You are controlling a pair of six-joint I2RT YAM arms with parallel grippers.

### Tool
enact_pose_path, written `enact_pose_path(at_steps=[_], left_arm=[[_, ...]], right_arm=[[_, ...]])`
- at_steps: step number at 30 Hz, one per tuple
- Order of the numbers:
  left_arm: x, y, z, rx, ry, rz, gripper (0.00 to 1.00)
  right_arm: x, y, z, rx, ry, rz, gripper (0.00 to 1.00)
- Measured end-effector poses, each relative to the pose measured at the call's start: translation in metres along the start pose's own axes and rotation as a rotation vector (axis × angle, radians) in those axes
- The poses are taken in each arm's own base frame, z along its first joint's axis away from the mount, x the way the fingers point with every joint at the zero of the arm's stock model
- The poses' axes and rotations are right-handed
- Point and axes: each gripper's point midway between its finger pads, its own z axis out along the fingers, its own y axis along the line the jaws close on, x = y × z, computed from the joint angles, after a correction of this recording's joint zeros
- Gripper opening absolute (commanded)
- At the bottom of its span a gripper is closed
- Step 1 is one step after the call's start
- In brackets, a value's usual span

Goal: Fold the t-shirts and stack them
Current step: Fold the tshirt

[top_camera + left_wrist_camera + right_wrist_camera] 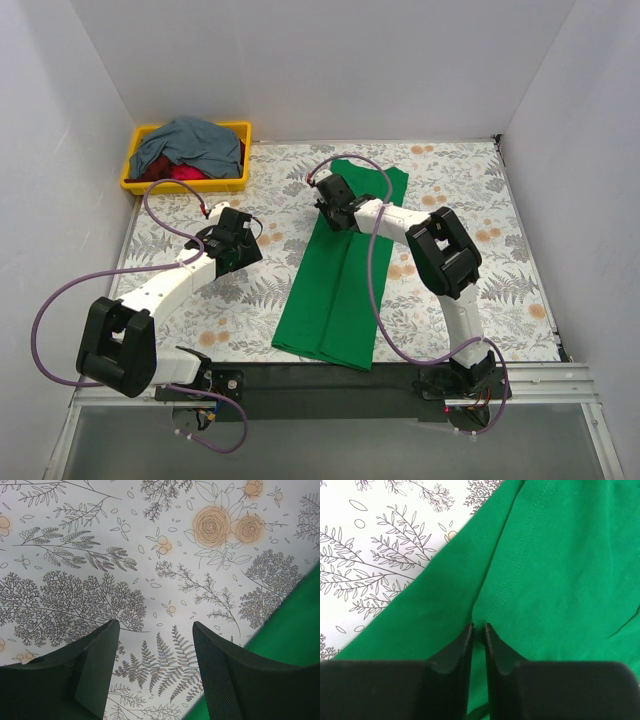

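A bright green t-shirt lies folded lengthwise into a long strip down the middle of the floral table. My right gripper sits over the strip's upper left part. In the right wrist view its jaws stand almost together, pinching a fold of the green t-shirt beside a stitched hem. My left gripper hovers left of the shirt, open over bare tablecloth, with the green t-shirt's edge at its right. A slate grey-blue t-shirt and a red t-shirt lie bunched in the bin.
The yellow plastic bin stands at the back left corner of the table. White walls close in the table on the left, back and right. Purple cables loop from both arms over the near part of the table.
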Motion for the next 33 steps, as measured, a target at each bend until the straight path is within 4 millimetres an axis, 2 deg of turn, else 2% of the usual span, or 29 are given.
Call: enact_pose_path(at_steps=[2, 4, 10, 19, 21, 22, 23, 26, 30, 33], left_arm=[[0.0, 0.0, 0.0, 0.0, 0.0, 0.0, 0.59], [0.0, 0.0, 0.0, 0.001, -0.001, 0.0, 0.59], [0.0, 0.0, 0.0, 0.0, 0.0, 0.0, 0.59], [0.002, 0.001, 0.003, -0.004, 0.012, 0.004, 0.59], [0.002, 0.001, 0.003, -0.002, 0.013, 0.005, 0.59], [0.002, 0.001, 0.003, -0.002, 0.014, 0.005, 0.59], [0.002, 0.001, 0.003, -0.001, 0.015, 0.006, 0.59], [0.004, 0.0, 0.003, 0.006, 0.023, 0.007, 0.59], [0.011, -0.005, 0.004, 0.035, 0.055, 0.011, 0.59], [0.028, -0.012, 0.004, 0.087, 0.123, 0.009, 0.59]], right_arm=[[0.0, 0.0, 0.0, 0.001, 0.002, -0.005, 0.06], [0.001, -0.001, 0.0, 0.001, 0.002, -0.009, 0.01], [-0.002, 0.0, -0.004, -0.007, -0.005, -0.007, 0.01], [-0.02, -0.002, -0.029, -0.036, -0.052, -0.018, 0.01], [-0.019, 0.0, -0.029, -0.049, -0.051, -0.026, 0.09], [-0.017, 0.001, -0.029, -0.055, -0.047, -0.027, 0.14], [-0.014, 0.003, -0.028, -0.065, -0.039, -0.032, 0.25], [-0.006, 0.007, -0.028, -0.087, -0.02, -0.039, 0.39], [0.008, 0.01, -0.032, -0.105, 0.008, -0.028, 0.43], [0.019, 0.004, -0.049, -0.103, 0.022, 0.002, 0.44]])
